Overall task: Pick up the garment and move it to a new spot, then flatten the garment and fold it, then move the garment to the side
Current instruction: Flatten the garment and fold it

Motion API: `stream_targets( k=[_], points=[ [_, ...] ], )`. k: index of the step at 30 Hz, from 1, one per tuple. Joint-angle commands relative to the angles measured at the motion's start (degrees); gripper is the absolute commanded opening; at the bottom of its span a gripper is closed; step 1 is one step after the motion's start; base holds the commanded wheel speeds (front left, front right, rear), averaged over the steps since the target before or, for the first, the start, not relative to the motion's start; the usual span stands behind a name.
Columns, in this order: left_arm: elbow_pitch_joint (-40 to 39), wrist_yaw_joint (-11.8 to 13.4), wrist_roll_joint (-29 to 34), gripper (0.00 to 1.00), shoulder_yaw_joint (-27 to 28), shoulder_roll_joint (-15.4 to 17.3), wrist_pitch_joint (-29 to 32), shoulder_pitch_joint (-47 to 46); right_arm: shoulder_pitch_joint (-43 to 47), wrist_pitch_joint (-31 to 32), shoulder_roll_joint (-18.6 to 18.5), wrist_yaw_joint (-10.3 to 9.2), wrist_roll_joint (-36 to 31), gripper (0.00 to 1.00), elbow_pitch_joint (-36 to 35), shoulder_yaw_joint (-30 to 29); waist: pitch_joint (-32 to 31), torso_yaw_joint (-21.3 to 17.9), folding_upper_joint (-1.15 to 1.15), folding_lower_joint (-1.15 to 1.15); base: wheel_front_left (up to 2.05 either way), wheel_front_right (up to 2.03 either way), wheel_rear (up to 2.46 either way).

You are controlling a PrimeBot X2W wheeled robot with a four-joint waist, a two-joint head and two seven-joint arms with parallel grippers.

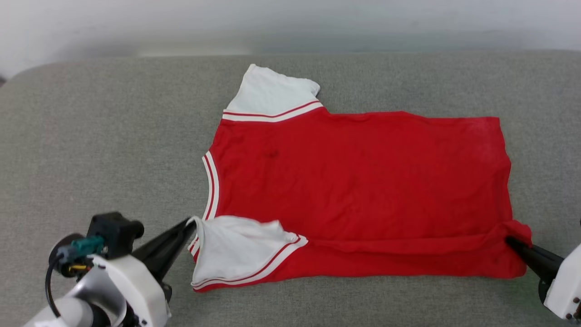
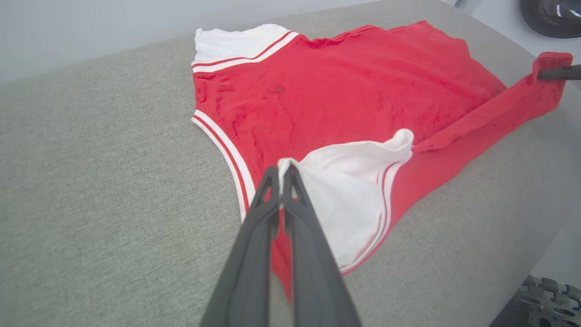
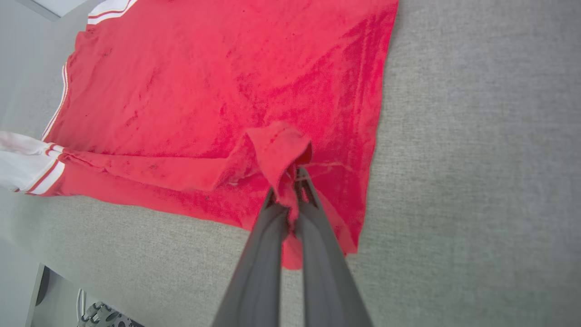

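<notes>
The garment (image 1: 358, 181), a red jersey with white sleeves and striped trim, lies spread sideways on the grey padded surface (image 1: 91, 136), plain side up. My left gripper (image 1: 190, 223) is shut on the edge of the near white sleeve (image 2: 354, 190), lifting it slightly. In the left wrist view the left gripper (image 2: 281, 169) pinches that white cloth. My right gripper (image 1: 510, 240) is shut on the red hem corner at the near right, which is raised and folded back over the body. In the right wrist view the right gripper (image 3: 292, 179) has bunched red fabric (image 3: 279, 152) between its fingers.
The grey surface extends well to the left, right and behind the garment. A pale wall (image 1: 290, 22) runs behind it. The surface's edge drops off at the lower left of the right wrist view, with dark equipment (image 3: 97, 313) below.
</notes>
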Motion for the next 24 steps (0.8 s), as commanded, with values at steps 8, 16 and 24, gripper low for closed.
stream_targets(
  k=[8, 16, 24],
  points=[
    [8.5, -2.63, 1.8, 0.0, -1.4, -3.27, 1.12, -8.49, -6.69, 1.74, 1.78, -0.02, -3.93, 0.0, 4.0, 1.18, 3.94, -0.6, 0.0, -0.01, 0.0, 0.0, 0.0],
    [16.54, -4.15, 3.1, 0.0, -2.52, -5.69, 0.03, -13.29, -10.64, 1.53, 2.21, -0.02, -6.02, 0.0, 7.49, 2.46, 5.66, -0.91, 0.0, -0.01, 0.0, 0.0, 0.0],
    [23.31, -5.01, 5.14, 1.0, -5.45, -7.62, 0.36, -15.81, -12.98, -0.53, 1.4, -0.02, -9.19, 1.0, 9.75, 5.25, 5.87, -0.76, 0.0, -0.01, 0.0, 0.0, 0.0]
  ],
)
